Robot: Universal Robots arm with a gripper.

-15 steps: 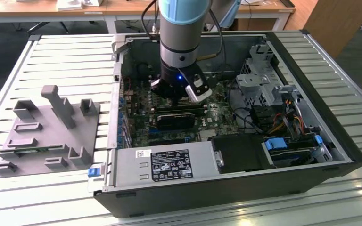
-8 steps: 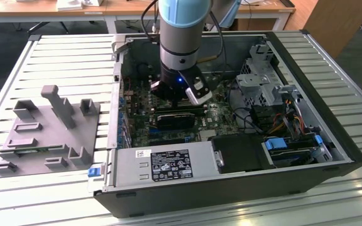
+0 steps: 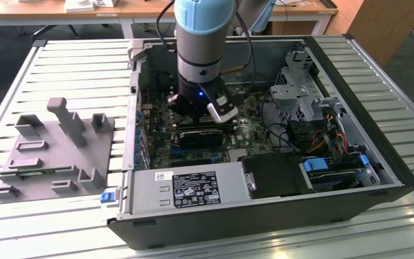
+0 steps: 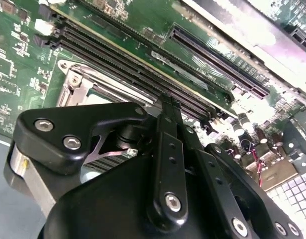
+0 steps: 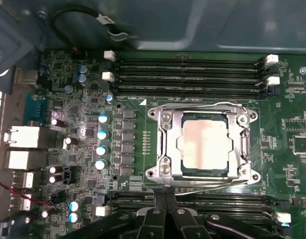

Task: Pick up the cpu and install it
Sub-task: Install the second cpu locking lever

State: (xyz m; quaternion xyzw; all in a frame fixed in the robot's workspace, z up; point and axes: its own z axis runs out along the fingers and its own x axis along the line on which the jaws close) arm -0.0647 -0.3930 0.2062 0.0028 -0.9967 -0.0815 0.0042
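Cpu (image 5: 205, 145) sits in its socket (image 5: 165, 144) just beyond the pincer (image 5: 165, 195), fingers pressed together, empty; misseating could bend contacts.

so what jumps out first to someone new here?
The blue-and-grey arm plunging into the open computer case, claw low over the motherboard. Next, in the first wrist view, the cpu lying in its metal-framed socket. The grey tray sits on the exterior view's left.

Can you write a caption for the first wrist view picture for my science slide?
The cpu sits inside the metal socket frame on the green motherboard.
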